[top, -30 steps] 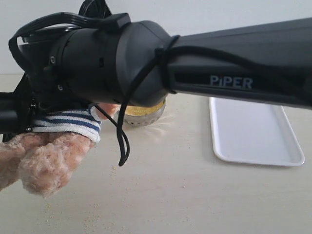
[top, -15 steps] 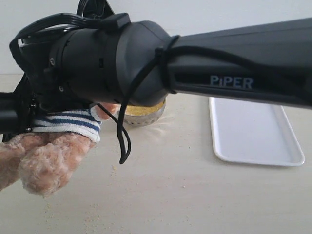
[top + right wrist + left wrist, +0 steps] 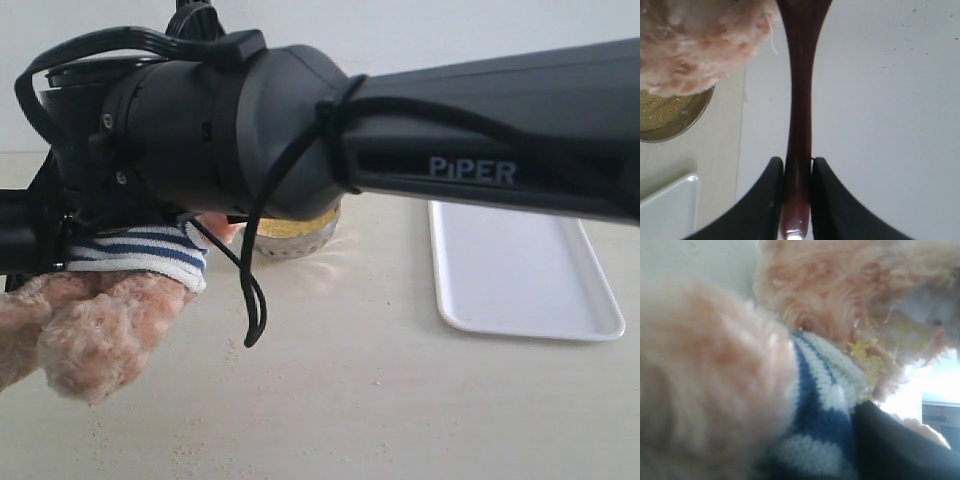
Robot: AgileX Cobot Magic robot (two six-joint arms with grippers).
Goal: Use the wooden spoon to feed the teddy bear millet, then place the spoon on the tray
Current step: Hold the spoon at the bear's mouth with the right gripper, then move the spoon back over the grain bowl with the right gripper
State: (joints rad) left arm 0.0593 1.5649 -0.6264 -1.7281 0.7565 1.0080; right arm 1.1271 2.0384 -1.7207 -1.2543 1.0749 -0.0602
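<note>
**Operator:** Where do we find the wooden spoon [image 3: 799,100] relative to the fingers?

**Technician:** In the right wrist view, the right fingers [image 3: 771,195] are closed on the thin handle, one on each side and touching it. The handle runs straight out from them and passes just beside the teddy bear [image 3: 700,45]. The oval end is cut off by the frame edge, so we cannot tell what it carries.

**Operator:** What about the left fingers?

**Technician:** They are closed on the bear, but we cannot tell how far open they are. The bear's fur and striped shirt fill the left wrist view. Only one dark finger [image 3: 900,450] shows, lying against the shirt. Yellow grains cling to the fur above the collar.

**Operator:** What else lies around?

**Technician:** The millet [image 3: 660,112] sits in the metal bowl [image 3: 687,122], partly covered by the bear in the right wrist view. The tray [image 3: 520,280] lies flat on the bench [image 3: 380,400], well apart from the bear and to the right of the bowl in the exterior view. Loose grains are scattered on the bench near the bear.

**Operator:** What stands in the way?

**Technician:** In the exterior view, the right arm [image 3: 450,130] and its hanging cable [image 3: 255,290] cross in front. They hide the spoon, the bear's head and most of the bowl.
</note>
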